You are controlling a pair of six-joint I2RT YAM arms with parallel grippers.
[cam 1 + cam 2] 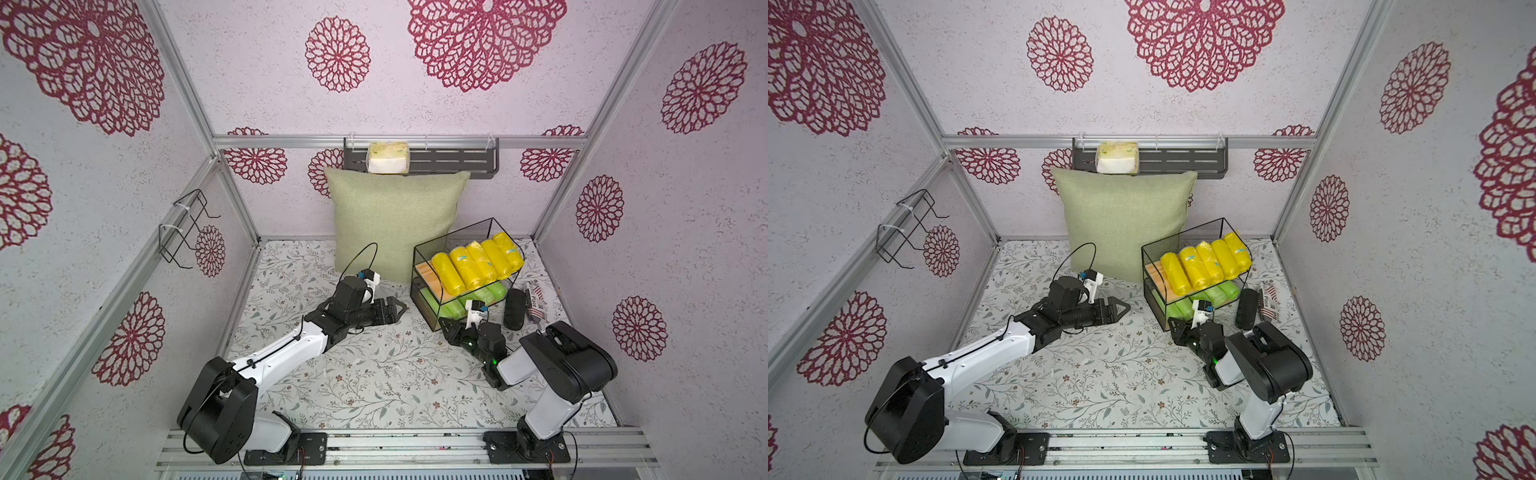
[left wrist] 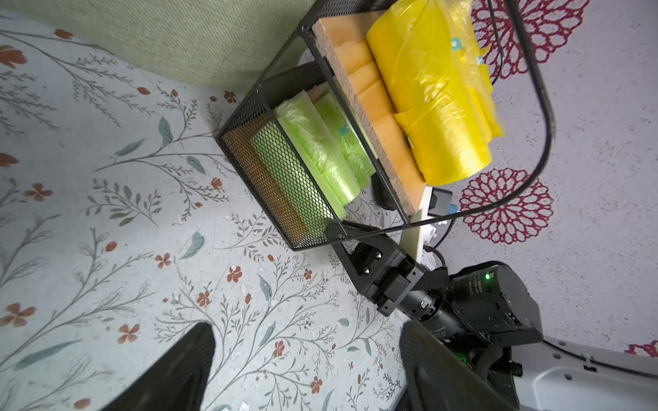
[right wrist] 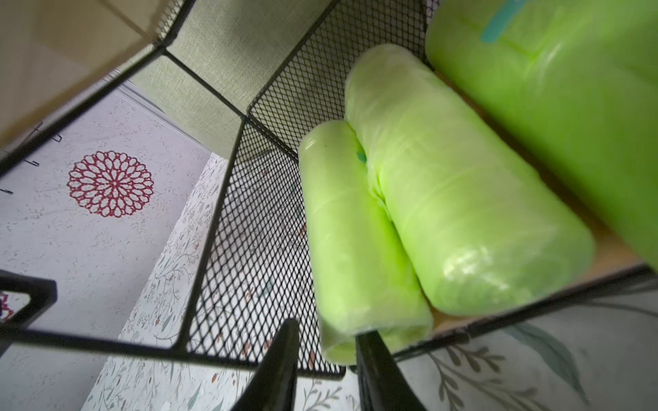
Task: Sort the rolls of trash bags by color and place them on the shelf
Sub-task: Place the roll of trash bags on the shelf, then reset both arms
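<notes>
Bright, even, diffuse light fills both top views, leaving only faint, soft shadows on the mat (image 1: 386,382). The wide lens splays the posts (image 1: 600,120) outward. In the right wrist view the nearest green roll (image 3: 555,117) is blurred and the middle green roll (image 3: 463,213) shows white glare. The yellow roll (image 2: 438,106) gleams.

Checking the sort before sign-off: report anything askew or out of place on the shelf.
The green roll beside the shelf's mesh side wall, on the lower tier, seems to poke out over the front rim, unlike its neighbour. The yellow rolls above lie in an even row.
</notes>
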